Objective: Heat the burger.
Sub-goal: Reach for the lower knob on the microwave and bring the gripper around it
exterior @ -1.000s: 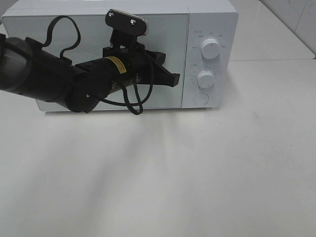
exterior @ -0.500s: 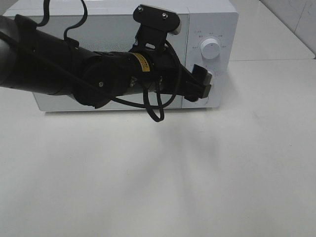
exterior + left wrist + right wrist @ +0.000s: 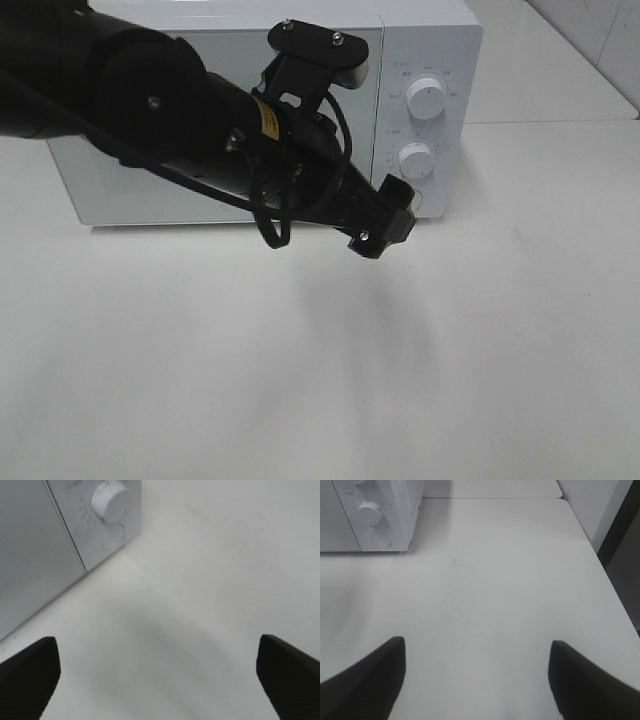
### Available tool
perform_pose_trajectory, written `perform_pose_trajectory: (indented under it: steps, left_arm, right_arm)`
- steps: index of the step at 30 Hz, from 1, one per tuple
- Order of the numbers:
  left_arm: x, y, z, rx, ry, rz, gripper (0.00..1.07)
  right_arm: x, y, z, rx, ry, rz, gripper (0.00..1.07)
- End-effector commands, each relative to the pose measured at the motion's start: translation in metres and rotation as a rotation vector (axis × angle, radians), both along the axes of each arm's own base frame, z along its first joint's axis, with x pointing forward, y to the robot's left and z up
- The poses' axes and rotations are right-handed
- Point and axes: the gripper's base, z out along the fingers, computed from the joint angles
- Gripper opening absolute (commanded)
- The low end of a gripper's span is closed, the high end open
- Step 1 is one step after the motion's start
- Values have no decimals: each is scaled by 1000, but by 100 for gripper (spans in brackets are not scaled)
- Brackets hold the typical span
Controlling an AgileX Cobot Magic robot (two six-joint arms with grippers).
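Note:
The burger is out of view in every frame. The white microwave (image 3: 440,40) stands at the back of the table with its door (image 3: 110,180) shut. My left gripper (image 3: 383,222) hangs in front of the microwave's lower right corner, just below the lower knob (image 3: 415,160). In the left wrist view the left gripper (image 3: 157,645) is open and empty over bare table, with a knob (image 3: 111,497) beyond it. My right gripper (image 3: 476,644) is open and empty over the table, to the right of the microwave (image 3: 395,510); it is not in the exterior view.
The left arm (image 3: 150,110) crosses in front of the microwave door. The control panel has an upper knob (image 3: 427,100) and a round button (image 3: 381,539). The table (image 3: 300,380) is white; its right edge (image 3: 600,565) borders a dark gap.
The left arm swung right across the microwave front, then down; its gripper went from the door to the control panel and now sits below the lower knob.

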Motion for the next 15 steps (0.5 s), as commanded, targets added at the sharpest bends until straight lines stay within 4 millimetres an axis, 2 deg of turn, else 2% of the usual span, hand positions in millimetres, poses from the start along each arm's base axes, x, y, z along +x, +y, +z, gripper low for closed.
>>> perform_pose_trajectory:
  steps: [1,8,10,14,15]
  left_arm:
    - [-12,9,12,67,79,-11,100]
    - [-32,34,29,186,229,-8,100]
    - [-31,38,32,185,244,10,100]
    - [-22,65,42,200,301,96,100]
    - [-22,65,42,200,301,96,100]
  right_arm:
    - [-4,0,0,-5,-33,-3,76]
    - [-4,0,0,-5,-33,-3,76]
    - [-4,0,0,-5,-33,-3,76]
    - [-4,0,0,-5,-33,-3,76]
    - [-4,0,0,-5,-33,-3,76]
